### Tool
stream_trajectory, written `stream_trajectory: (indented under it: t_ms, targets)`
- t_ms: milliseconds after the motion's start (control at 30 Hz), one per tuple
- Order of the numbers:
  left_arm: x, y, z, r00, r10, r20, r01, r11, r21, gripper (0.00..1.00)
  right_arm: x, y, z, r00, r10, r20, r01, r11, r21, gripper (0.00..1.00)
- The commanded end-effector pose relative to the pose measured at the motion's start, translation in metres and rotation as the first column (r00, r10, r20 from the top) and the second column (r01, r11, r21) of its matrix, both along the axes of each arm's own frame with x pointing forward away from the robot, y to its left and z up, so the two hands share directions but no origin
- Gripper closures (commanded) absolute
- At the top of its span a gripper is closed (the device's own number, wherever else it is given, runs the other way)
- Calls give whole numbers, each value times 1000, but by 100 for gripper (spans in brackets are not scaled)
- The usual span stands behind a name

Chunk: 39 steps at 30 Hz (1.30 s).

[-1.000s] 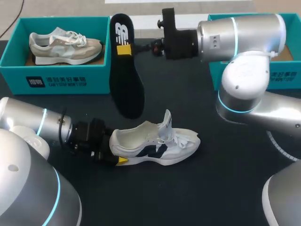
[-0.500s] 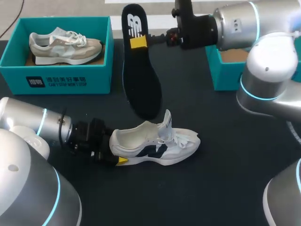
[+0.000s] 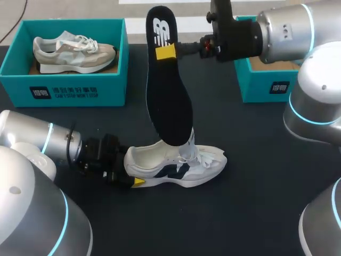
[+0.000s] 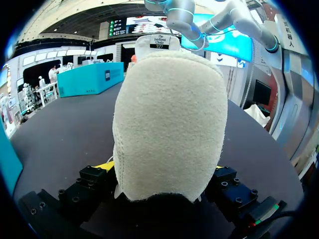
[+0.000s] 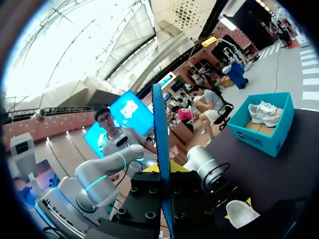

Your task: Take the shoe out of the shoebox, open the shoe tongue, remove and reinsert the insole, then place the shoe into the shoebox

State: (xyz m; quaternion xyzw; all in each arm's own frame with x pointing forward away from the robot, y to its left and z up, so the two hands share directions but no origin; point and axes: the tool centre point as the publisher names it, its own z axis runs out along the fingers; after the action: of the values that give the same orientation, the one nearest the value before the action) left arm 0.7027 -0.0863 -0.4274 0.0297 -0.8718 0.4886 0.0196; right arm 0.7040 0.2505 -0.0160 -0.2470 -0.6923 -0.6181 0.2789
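White logo on the insole [image 3: 170, 106] above the shoe [image 3: 176, 164]; black label on the shoebox [image 3: 80, 80] front, behind and left of the shoe; printed tongue tag [image 4: 158, 42]. The tag reads 'The Intelligent Choice 327'.

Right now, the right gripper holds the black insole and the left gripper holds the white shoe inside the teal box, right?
Not quite. The white shoe is not inside a teal box; it lies on the black table, as the head view shows. The right gripper does hold the black insole, and the left gripper holds the white shoe.
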Motion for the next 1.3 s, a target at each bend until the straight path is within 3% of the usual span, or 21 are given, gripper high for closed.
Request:
stream_trajectory:
  t_ms: [33,167,633,700,800,867,1300]
  targets:
    - [1,-1,-5,1000,1,1,-1,1000,3,100,-19,-4,1,1000,-18,-10,18,1000,4,100]
    - [1,-1,-5,1000,1,1,-1,1000,3,100,-27,-3,3,1000,5,-7,-5,1000,2,100]
    - [1,-1,-5,1000,1,1,-1,1000,3,100,-27,-3,3,1000,5,-7,-5,1000,2,100]
    - [1,-1,-5,1000,1,1,-1,1000,3,100,-26,-5,6,1000,2,1,-2,998,64,100]
    - [1,-1,-5,1000,1,1,-1,1000,3,100,-32,-12,11,999,45,-14,-43,989,142,100]
    - [1,-1,-5,1000,1,1,-1,1000,3,100,-36,-13,13,994,71,-86,-61,992,113,100]
    - [1,-1,-5,1000,1,1,-1,1000,3,100,-64,-31,26,986,5,-166,0,999,35,100]
